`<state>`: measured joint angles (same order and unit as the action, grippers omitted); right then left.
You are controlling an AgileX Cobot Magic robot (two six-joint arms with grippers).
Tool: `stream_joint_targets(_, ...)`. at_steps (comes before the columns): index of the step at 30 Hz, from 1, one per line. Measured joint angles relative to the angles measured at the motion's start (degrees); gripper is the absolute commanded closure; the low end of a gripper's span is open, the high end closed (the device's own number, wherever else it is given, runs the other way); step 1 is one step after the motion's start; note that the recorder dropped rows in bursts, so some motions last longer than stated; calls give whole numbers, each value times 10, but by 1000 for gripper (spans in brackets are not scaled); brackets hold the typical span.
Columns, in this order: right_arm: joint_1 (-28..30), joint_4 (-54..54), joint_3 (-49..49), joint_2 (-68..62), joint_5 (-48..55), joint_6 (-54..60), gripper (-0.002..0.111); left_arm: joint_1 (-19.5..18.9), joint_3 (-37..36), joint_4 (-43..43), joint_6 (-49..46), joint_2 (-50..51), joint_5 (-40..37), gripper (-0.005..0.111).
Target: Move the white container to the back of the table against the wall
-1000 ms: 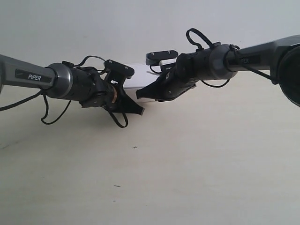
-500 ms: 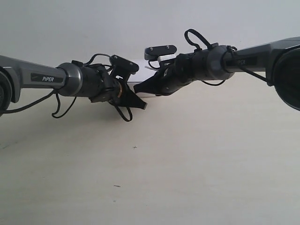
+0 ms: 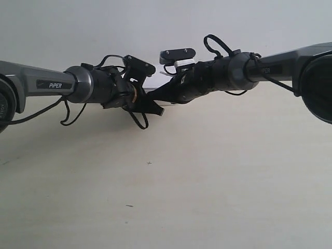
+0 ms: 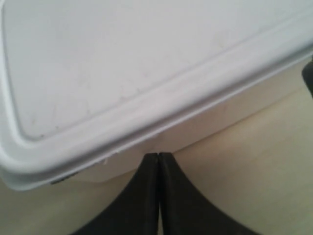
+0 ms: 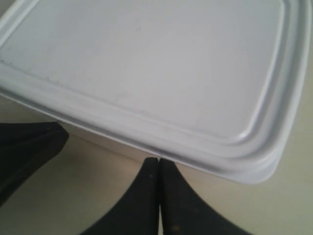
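Far end of table (image 3: 207, 171), near wall (image 3: 78, 26): white container (image 4: 122, 63). My left gripper (image 4: 158, 159) and right gripper (image 5: 158, 164) both clenched empty, tips apparently touching its side under lid. Judged light, slick, stiff plastic; push low on body, not snap-on lid.

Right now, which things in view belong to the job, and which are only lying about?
Job:
- white container
- table
- wall
- left claw, shut
- right claw, shut

Lying about:
- only tiny dark specks on the table
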<state>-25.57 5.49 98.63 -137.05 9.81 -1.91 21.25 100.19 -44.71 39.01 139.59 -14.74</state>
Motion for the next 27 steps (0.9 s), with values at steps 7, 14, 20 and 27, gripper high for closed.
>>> stream_joint_targets(7, 0, 0, 0, 0, -12, 0, 108, 0, 1, 0, -2, 0, 0, 107)
stream_joint_targets(14, 0, 0, 0, 0, -15, 0, 108, 0, 1, 0, -9, 0, 0, 107)
stream_joint_targets(20, 0, 0, 0, 0, -23, 0, 108, -1, 1, 0, -9, 0, 15, 107)
stream_joint_targets(27, 0, 0, 2, -9, -60, 0, 108, -16, 1, 0, -10, 0, 39, 107)
